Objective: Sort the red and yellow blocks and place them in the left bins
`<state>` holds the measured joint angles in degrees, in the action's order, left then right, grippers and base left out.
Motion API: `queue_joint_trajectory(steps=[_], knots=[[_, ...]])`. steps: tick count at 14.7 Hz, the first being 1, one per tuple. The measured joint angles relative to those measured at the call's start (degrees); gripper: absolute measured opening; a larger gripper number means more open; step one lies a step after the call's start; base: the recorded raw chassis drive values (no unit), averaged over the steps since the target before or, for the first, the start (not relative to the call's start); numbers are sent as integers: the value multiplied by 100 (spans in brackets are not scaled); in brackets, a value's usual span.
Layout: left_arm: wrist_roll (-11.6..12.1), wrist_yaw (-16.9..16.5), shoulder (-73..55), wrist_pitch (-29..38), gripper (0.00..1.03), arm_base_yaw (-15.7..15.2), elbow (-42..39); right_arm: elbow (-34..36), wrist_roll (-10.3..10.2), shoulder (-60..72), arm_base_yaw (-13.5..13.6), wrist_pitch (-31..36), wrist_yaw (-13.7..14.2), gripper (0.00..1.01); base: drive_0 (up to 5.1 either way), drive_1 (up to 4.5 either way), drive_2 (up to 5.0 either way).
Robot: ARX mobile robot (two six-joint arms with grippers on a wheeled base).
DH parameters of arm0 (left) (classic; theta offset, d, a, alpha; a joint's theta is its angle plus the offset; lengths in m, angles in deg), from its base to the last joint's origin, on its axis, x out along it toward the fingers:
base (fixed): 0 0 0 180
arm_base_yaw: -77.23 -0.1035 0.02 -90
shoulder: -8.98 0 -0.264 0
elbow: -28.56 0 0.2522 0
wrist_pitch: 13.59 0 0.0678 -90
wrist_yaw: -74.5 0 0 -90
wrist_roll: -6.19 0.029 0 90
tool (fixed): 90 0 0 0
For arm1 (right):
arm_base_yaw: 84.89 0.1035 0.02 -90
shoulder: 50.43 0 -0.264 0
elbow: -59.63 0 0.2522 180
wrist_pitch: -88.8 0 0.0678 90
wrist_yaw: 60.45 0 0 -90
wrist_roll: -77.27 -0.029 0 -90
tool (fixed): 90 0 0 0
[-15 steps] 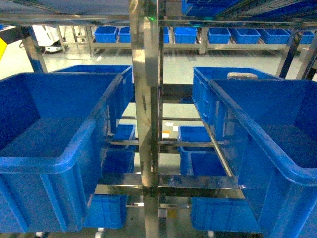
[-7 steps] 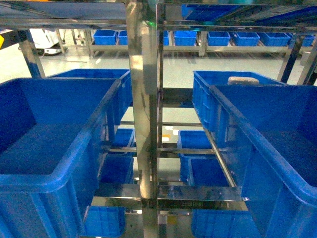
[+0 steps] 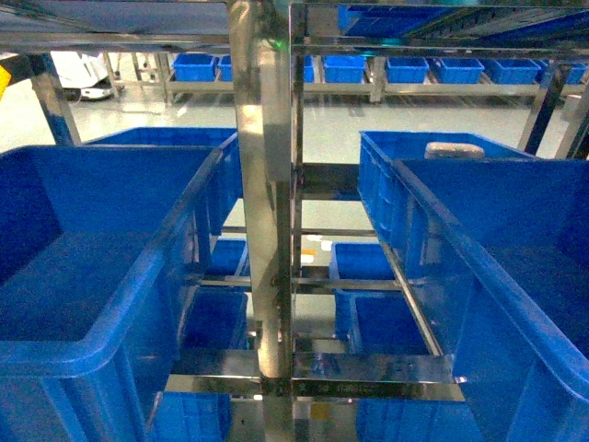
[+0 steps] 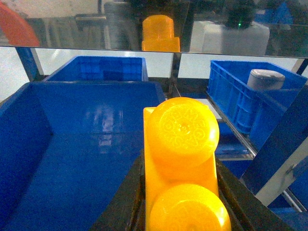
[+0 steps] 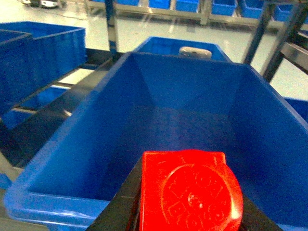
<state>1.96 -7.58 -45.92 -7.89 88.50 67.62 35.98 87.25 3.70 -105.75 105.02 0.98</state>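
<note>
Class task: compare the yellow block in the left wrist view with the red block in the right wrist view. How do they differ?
The yellow block shows two round studs; the red block shows one. The yellow block looks longer, the red block squarer. Both are glossy, gripped between dark fingers, facing a blue crate.

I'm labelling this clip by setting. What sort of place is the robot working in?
Probably a warehouse or factory sorting area: steel racks hold large blue crates, more blue crates line shelving across a glossy pale grey-beige floor.
</note>
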Motion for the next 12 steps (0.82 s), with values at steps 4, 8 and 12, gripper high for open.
queue_joint_trajectory(steps=[4, 8, 12], knots=[[0, -2, 0, 2, 27, 2, -2, -396, 131, 1220, -184, 560, -46, 27, 0, 0, 0], [0, -2, 0, 0, 27, 0, 0, -1381, 205, 2844, 66, 837, -55, 27, 0, 0, 0], [0, -2, 0, 2, 27, 0, 0, -2680, 321, 4271, 149, 538, 20, 27, 0, 0, 0]])
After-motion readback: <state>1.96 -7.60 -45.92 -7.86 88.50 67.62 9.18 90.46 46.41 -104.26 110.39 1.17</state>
